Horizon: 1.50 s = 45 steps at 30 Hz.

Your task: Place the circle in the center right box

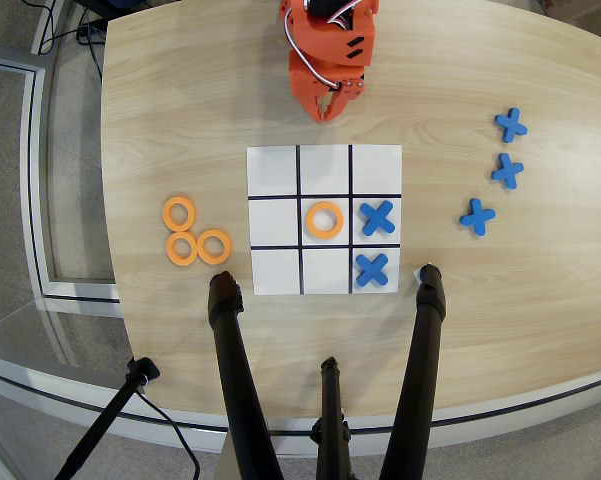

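Overhead view: we see the orange gripper [330, 112] empty, jaws together, above the black-lined white board [324, 168]; three flat orange rings [196, 233] wait left of it, unplaced.

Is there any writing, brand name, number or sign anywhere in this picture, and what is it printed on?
None: no word, number or brand can be read anywhere in the overhead view.
The blue crosses and orange rings on the white board are game pieces shaped like X and O, not printed text.
The orange arm's tool shows only dark slots, no label.
The wooden table bears no markings.
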{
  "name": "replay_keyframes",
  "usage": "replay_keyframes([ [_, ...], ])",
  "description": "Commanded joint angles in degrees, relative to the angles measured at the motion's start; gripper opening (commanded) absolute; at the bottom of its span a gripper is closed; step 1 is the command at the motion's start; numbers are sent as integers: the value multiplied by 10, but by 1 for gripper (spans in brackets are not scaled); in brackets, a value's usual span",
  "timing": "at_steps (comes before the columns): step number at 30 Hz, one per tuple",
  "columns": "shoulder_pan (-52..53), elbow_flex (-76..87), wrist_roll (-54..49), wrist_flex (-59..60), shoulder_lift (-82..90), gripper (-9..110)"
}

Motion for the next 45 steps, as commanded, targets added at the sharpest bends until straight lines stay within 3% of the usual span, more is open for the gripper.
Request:
replay_keyframes([
  [1, -6, -22, -4, -12, -70, 4],
  [15, 6, -122, 3, -54, -191, 6],
  [29, 88, -391, 45, -228, -526, 13],
  [45, 197, -787, 62, -242, -932, 22],
])
